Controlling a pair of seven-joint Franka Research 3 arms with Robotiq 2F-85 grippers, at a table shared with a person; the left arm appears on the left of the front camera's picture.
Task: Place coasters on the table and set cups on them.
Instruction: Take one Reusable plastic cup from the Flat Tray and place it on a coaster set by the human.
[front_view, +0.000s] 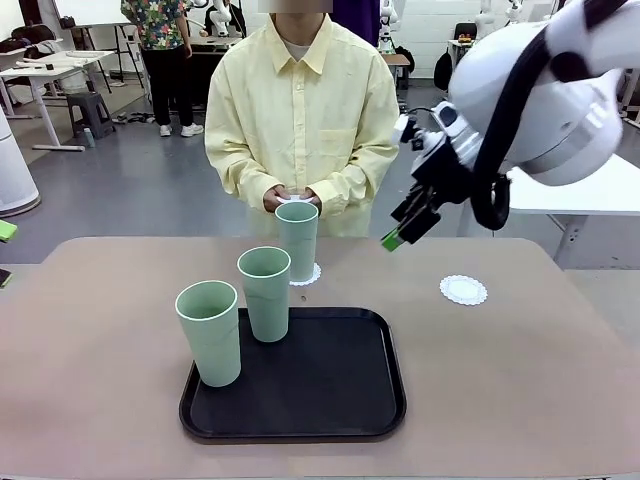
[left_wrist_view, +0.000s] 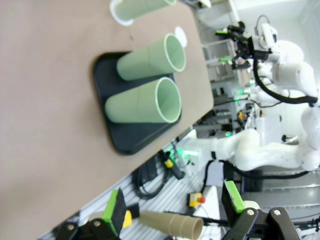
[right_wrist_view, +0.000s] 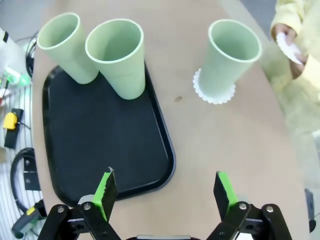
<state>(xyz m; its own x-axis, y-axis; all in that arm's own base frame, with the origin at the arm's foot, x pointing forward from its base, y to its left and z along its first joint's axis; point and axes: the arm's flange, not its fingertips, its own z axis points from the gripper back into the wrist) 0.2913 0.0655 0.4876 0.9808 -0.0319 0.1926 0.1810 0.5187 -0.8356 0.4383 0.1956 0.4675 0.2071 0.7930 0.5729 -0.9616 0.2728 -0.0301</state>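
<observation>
Cups (front_view: 265, 293) stand two on the black tray (front_view: 300, 420) at the table's (front_view: 100, 400) 6 o'clock, a third cup (front_view: 297, 240) on a coaster (front_view: 312, 273) toward 12. We see the right end effector (right_wrist_view: 165, 187) and left end effector (left_wrist_view: 175, 200) spread, empty.

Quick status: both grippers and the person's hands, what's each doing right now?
Left gripper: open, empty.
Right gripper: open, empty.
Person's hands: holding a white coaster.

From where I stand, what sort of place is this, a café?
Probably a robotics lab or workshop, not a café: a white robot arm hangs over the table, cables and a box with a red button lie beside it, and work tables stand behind.
</observation>
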